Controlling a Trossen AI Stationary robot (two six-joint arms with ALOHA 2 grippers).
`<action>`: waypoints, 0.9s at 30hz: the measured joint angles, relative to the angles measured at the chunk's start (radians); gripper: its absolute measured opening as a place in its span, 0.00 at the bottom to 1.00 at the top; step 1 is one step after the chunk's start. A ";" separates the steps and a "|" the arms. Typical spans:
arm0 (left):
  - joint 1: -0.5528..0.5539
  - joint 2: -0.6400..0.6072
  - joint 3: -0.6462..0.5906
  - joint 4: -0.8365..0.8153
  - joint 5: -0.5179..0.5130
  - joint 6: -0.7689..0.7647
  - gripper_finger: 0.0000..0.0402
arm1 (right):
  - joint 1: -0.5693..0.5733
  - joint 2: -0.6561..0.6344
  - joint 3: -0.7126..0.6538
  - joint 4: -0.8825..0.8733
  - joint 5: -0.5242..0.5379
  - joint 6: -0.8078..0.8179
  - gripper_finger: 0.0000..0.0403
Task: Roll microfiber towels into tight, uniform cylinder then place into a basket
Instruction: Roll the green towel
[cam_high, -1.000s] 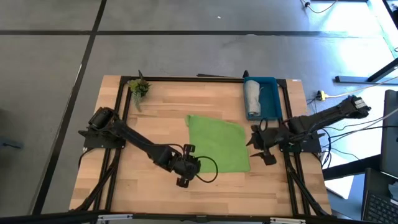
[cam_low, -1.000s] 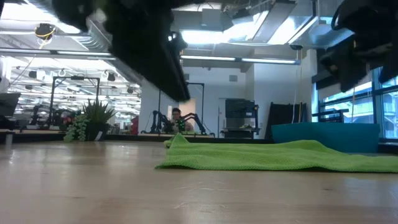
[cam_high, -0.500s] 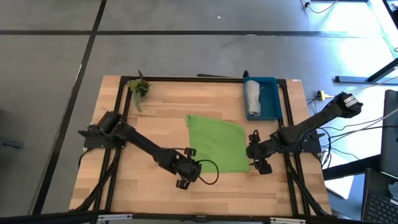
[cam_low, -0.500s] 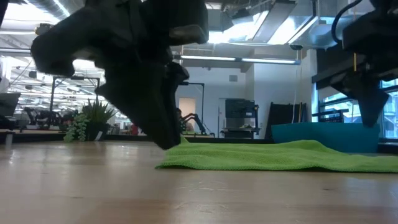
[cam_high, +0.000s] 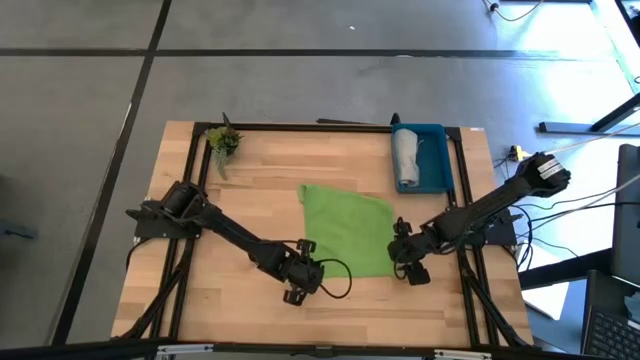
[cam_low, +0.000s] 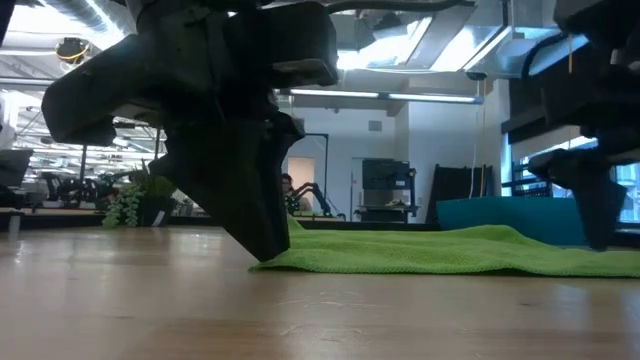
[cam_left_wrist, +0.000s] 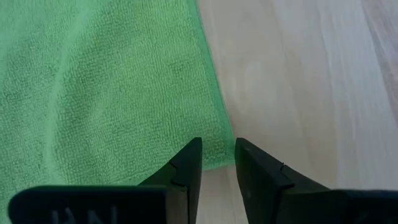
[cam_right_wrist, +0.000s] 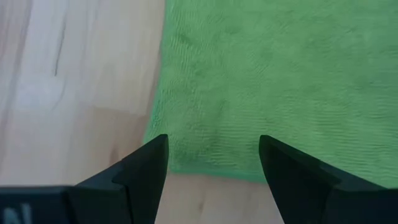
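Green towel (cam_high: 347, 233) is lying spread flat on the wooden table (cam_high: 250, 190), roughly mid-table, w/ its near edge facing both arms. Low view is showing it (cam_low: 440, 250) as a slightly rumpled sheet, a small peak at its left end.

Left gripper (cam_high: 303, 262) is sitting at the towel's near-left corner, down close to the tabletop. In the left wrist view its fingers (cam_left_wrist: 186, 168) are standing close together w/ only a narrow gap, and the towel's corner edge (cam_left_wrist: 112, 81) is lying right at that gap; can't tell if the tips are actually pinching cloth. Low view is showing this gripper (cam_low: 262, 225) as a big dark shape w/ its tip at table level, right at the towel's left end.

Right gripper (cam_high: 402, 252) is sitting at the towel's near-right corner. Right wrist view is showing its fingers (cam_right_wrist: 146, 168) spread wide apart, straddling the towel's near edge (cam_right_wrist: 280, 74) next to that corner, nothing between them being held. In the low view it (cam_low: 598, 205) is hanging at the far right, tip down near the cloth.

Grey towel (cam_high: 406, 158) is lying already rolled into a cylinder inside the blue basket (cam_high: 434, 160), along its left side. Basket is sitting at the table's far-right area, apart from the green towel.

A small plant sprig (cam_high: 223, 142) is lying at the far-left corner.
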 joint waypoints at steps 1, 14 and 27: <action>0.000 0.000 0.000 0.001 0.000 0.000 0.21 | 0.003 0.006 0.000 -0.001 -0.009 0.000 0.63; 0.000 0.000 0.000 -0.001 0.000 0.000 0.21 | 0.065 0.018 0.000 0.005 0.053 0.073 0.63; 0.000 0.000 0.000 -0.001 0.000 0.000 0.21 | 0.068 0.087 0.004 0.056 0.062 0.119 0.63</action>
